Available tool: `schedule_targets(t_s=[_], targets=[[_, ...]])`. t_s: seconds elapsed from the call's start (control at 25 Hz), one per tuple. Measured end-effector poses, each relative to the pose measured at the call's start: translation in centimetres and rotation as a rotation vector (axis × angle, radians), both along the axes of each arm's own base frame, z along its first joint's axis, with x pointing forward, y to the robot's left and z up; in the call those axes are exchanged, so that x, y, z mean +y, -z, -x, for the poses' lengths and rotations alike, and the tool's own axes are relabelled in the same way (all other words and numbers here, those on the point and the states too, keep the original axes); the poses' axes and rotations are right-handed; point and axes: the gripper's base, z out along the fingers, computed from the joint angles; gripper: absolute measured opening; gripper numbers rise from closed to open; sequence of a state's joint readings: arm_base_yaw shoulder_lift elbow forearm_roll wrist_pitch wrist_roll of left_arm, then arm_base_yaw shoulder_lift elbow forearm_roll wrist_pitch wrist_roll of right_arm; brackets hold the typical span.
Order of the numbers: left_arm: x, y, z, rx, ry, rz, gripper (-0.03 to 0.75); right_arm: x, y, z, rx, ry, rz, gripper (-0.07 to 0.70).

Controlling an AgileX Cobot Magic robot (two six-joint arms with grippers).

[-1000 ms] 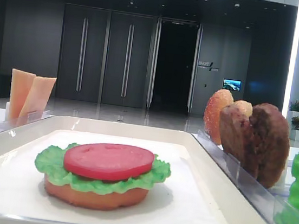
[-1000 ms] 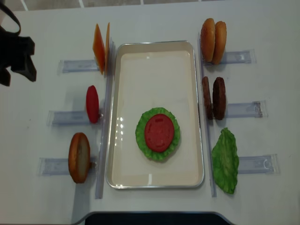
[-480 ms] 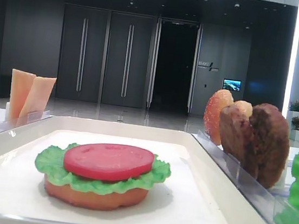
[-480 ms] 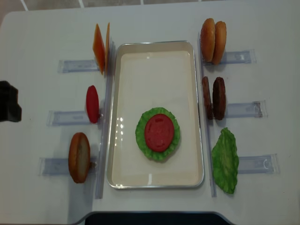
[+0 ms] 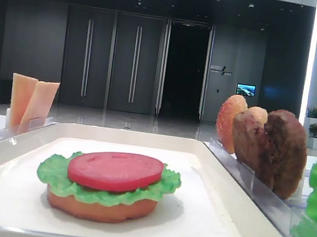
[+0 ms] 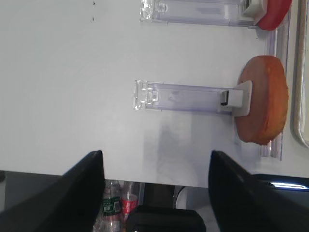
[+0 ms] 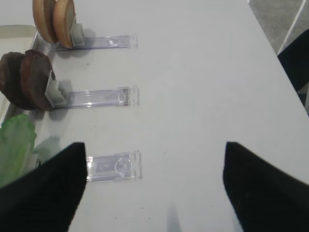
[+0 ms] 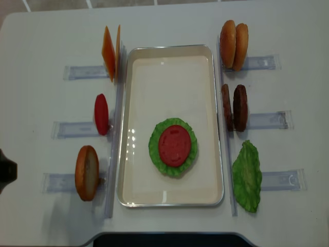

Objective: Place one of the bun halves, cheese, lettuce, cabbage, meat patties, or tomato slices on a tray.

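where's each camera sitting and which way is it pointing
Exterior high: at tray level, facing the stack; no robot.
Realsense: overhead, straight down on the table; left arm's tip at the left edge.
Right wrist: above the patties; open right gripper.
Left wrist: above a bun half; open left gripper.
Both exterior views show the tomato on lettuce.

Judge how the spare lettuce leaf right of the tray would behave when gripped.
The lettuce leaf has thin ruffled edges, so it probably flexes. It looks light for its width. Leaning in its clear holder, it could tip or slide out if nudged sideways.
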State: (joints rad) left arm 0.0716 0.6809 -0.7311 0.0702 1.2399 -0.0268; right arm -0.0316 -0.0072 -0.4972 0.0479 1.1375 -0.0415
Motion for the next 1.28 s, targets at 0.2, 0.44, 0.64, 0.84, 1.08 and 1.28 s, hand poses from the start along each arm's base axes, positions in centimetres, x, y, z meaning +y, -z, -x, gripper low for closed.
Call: schedule_targets(t_s=[0.2,0.44,0.64,0.84,1.08,1.28], targets=[[-0.3,0.9,3.3,-0.107,0.025,-0.011,0.517,0.0,0.0,0.0,0.000,0.000,0.000,0.577],[-0.6,2.2,6.1,-0.235,0.033,-0.024,0.517,0.0,0.0,0.0,0.000,0.000,0.000,0.577],[-0.8,3.3,7.6,-0.313,0.038,-0.011,0.517,0.0,0.0,0.0,0.000,0.000,0.000,0.577],[-1.0,3.5,8.5,-0.403,0.044,-0.004,0.517,0.0,0.0,0.0,0.000,0.000,0.000,0.577],[-1.1,3.8,8.8,-0.471,0.049,-0.002,0.517,0.0,0.0,0.0,0.000,0.000,0.000,0.577],[-1.2,3.8,9.2,-0.504,0.071,0.001,0.517,0.0,0.0,0.0,0.000,0.000,0.000,0.577]])
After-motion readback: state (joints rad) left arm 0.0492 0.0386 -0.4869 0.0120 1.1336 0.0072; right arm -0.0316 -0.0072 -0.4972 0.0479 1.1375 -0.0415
